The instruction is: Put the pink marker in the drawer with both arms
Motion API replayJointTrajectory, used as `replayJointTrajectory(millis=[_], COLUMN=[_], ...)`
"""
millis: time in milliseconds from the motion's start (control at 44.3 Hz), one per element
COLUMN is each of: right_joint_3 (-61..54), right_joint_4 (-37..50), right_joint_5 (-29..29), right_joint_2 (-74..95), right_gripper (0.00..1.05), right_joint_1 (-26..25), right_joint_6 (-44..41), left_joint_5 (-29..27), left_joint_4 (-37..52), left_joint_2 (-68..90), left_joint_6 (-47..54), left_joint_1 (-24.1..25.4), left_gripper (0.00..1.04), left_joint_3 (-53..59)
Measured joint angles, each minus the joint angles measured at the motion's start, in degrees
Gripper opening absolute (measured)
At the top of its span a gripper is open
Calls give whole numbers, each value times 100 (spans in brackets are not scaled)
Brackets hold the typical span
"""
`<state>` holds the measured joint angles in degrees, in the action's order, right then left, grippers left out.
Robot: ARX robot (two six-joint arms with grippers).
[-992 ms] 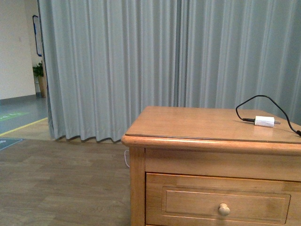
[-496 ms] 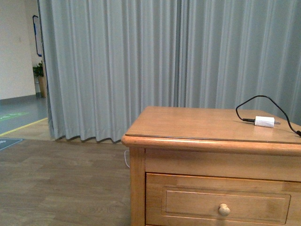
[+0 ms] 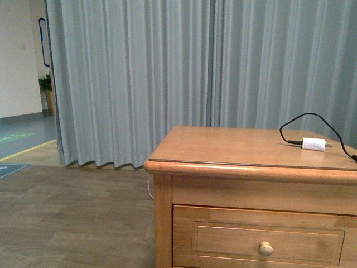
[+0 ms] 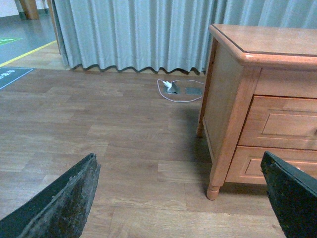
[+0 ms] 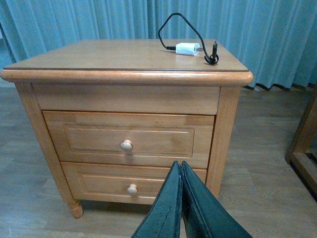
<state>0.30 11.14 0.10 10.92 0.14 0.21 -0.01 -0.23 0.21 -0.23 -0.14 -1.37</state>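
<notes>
The pink marker is out of view in every frame. The drawer (image 3: 268, 243) is the upper one of a light-brown wooden cabinet; it is shut, with a small round knob (image 5: 127, 145). Over the floor, to the side of the cabinet, my left gripper (image 4: 178, 198) is open, its two dark fingers (image 4: 64, 203) wide apart and nothing between them. My right gripper (image 5: 180, 171) is shut with nothing in it, in front of the cabinet and level with the lower drawer (image 5: 99, 187). Neither arm shows in the front view.
A white plug (image 3: 313, 144) with a black cable lies on the cabinet top (image 5: 114, 57). Grey curtains (image 3: 167, 72) hang behind. A white cable and floor socket (image 4: 173, 88) lie by the curtain. Another wooden furniture leg (image 5: 302, 139) stands to the cabinet's right.
</notes>
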Motion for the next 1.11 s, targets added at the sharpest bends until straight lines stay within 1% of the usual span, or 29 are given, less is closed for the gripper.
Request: replayJointTrajectory(millis=[68, 158, 474, 519, 541, 609, 699, 767, 812, 902, 947, 992, 1038, 1105], right_joint_3=[0, 4, 4, 4, 4, 4, 4, 4, 4, 4, 4, 4, 4, 4], right_joint_4=[-162, -1049, -1110, -1110, -1110, -1110, -1110, -1110, -1110, -1110, -1110, -1110, -1110, -1110], right_joint_5=[2, -2, -2, 0, -2, 0, 0, 0, 0, 0, 0, 0, 0, 0], right_joint_2=[-160, -863, -1069, -1069, -1069, -1069, -1069, -1069, -1069, -1069, -1069, -1069, -1069, -1069], right_gripper=[1, 1, 2, 8, 13, 23, 42, 52, 63, 77, 89, 98, 96, 96], right_joint_1=[-2, -2, -2, -2, -2, -2, -2, -2, -2, -2, -2, -2, -2, -2], right_joint_6=[0, -2, -9, -7, -9, -9, -9, -9, -9, -9, -9, 0, -4, -4], left_joint_5=[0, -4, 0, 0, 0, 0, 0, 0, 0, 0, 0, 0, 0, 0], left_joint_4=[0, 0, 0, 0, 0, 0, 0, 0, 0, 0, 0, 0, 0, 0], left_joint_2=[-2, 0, -2, -2, -2, -2, -2, -2, -2, -2, -2, -2, -2, -2], left_joint_6=[0, 0, 0, 0, 0, 0, 0, 0, 0, 0, 0, 0, 0, 0], left_joint_1=[0, 0, 0, 0, 0, 0, 0, 0, 0, 0, 0, 0, 0, 0], left_gripper=[99, 99, 99, 99, 99, 99, 99, 99, 99, 99, 99, 99, 99, 99], left_joint_3=[0, 0, 0, 0, 0, 0, 0, 0, 0, 0, 0, 0, 0, 0])
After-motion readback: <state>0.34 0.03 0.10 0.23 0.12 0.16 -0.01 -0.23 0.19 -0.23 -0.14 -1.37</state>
